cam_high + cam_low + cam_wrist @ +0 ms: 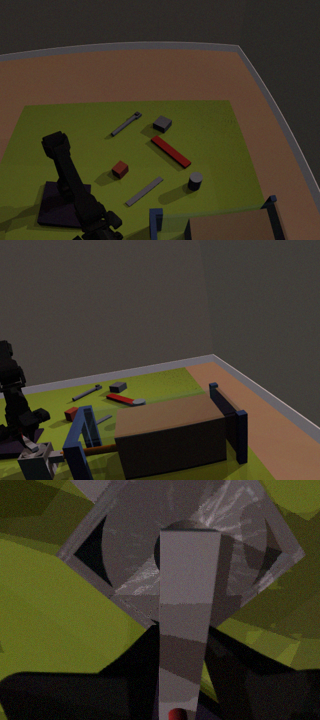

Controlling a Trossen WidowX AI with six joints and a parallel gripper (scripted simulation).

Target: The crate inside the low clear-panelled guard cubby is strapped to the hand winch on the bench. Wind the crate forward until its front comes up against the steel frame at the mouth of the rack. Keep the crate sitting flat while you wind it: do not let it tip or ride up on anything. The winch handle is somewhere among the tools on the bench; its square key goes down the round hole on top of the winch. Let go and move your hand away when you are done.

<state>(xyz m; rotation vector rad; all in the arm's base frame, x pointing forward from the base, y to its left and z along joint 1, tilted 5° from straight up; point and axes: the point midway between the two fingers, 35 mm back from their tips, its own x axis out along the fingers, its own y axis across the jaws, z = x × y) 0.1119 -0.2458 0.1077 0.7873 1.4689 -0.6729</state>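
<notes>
Crate (232, 224) (170, 441) is sitting behind the blue mouth frame (153, 224) (73, 433), a strap gap remaining. Gripper (180, 632) is clamping the winch handle (30, 444) (184, 580), fingers partly closed; uneven or excessive cranking is risking key lift-out or crate tipping.

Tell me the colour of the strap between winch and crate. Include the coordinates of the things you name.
Orange-brown; the strap (100, 449) shows best in the exterior view.

red block (120, 169) (71, 414) | red bar (170, 151) (120, 399) | grey cylinder (195, 181) (139, 402), upright
</notes>
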